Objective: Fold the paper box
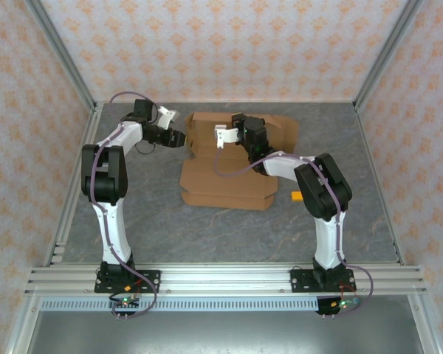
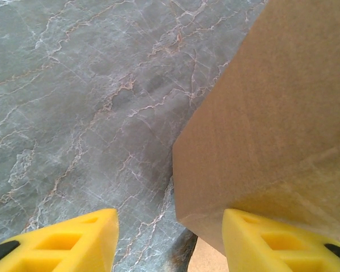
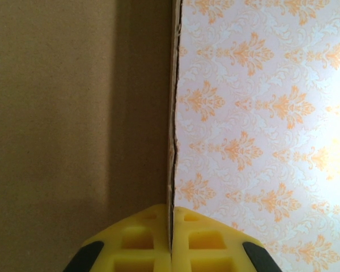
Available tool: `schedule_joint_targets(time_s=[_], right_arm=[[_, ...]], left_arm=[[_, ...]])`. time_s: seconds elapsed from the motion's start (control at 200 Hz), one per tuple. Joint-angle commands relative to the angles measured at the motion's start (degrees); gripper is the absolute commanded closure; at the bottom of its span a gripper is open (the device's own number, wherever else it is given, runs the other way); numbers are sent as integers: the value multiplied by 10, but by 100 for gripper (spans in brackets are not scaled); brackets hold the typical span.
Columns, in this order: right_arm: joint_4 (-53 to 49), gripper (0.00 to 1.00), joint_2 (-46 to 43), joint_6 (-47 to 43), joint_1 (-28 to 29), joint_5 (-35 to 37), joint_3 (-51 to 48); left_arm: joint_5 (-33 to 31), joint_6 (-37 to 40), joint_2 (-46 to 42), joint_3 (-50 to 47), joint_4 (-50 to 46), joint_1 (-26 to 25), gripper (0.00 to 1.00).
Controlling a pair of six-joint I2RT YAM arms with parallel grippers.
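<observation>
The paper box (image 1: pixel 225 173) is a brown cardboard sheet lying partly folded in the middle of the table. My right gripper (image 3: pixel 171 241) is shut on the thin edge of an upright panel of it, with brown cardboard (image 3: pixel 73 124) to the left of that edge. From above, the right gripper (image 1: pixel 245 127) sits over the box's back part. My left gripper (image 1: pixel 181 139) is at the box's left back corner. Its yellow fingers (image 2: pixel 73 241) stand apart, and a raised cardboard flap (image 2: pixel 272 124) has its corner just inside the right finger, not pinched.
A small orange block (image 1: pixel 297 196) lies on the grey marble-patterned table (image 1: pixel 207 236), right of the box and beside the right arm. Patterned walls (image 1: pixel 221 44) and metal frame posts close in the back and sides. Bare table runs in front of the box.
</observation>
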Motion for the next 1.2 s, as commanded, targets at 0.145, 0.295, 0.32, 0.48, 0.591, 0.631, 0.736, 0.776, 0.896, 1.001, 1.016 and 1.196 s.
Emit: schedule_joint_targets(time_s=[0.145, 0.295, 0.32, 0.48, 0.591, 0.631, 0.736, 0.776, 0.896, 1.001, 1.016, 1.196], right_arm=[[-16, 100, 7, 3, -1, -3, 19], [-17, 100, 7, 2, -1, -6, 20], [-17, 100, 7, 3, -1, -6, 20], [-17, 100, 9, 2, -1, -6, 22], [-18, 100, 9, 2, 0, -6, 24], [-19, 100, 9, 2, 0, -7, 25], [-22, 100, 5, 5, 0, -9, 24], [-23, 100, 3, 6, 0, -10, 26], [-32, 100, -1, 13, 0, -10, 27], [-43, 100, -6, 23, 0, -11, 30], [-46, 100, -7, 24, 0, -12, 31], [-66, 100, -15, 34, 1, -15, 38]], left_arm=[[37, 36, -43, -25, 17, -12, 47], [32, 23, -40, -18, 32, -14, 47], [33, 22, -38, -16, 34, -15, 47], [32, 19, -28, 0, 36, -24, 46], [28, 17, -16, 16, 34, -33, 47], [26, 14, -15, 18, 35, -35, 47], [16, 11, -14, 17, 45, -44, 47], [8, 10, -15, 15, 47, -45, 47], [-9, 1, -23, 2, 67, -47, 47], [-23, -10, -32, -17, 93, -49, 47], [-25, -11, -33, -17, 95, -49, 47], [-61, -26, -35, -21, 113, -58, 47]])
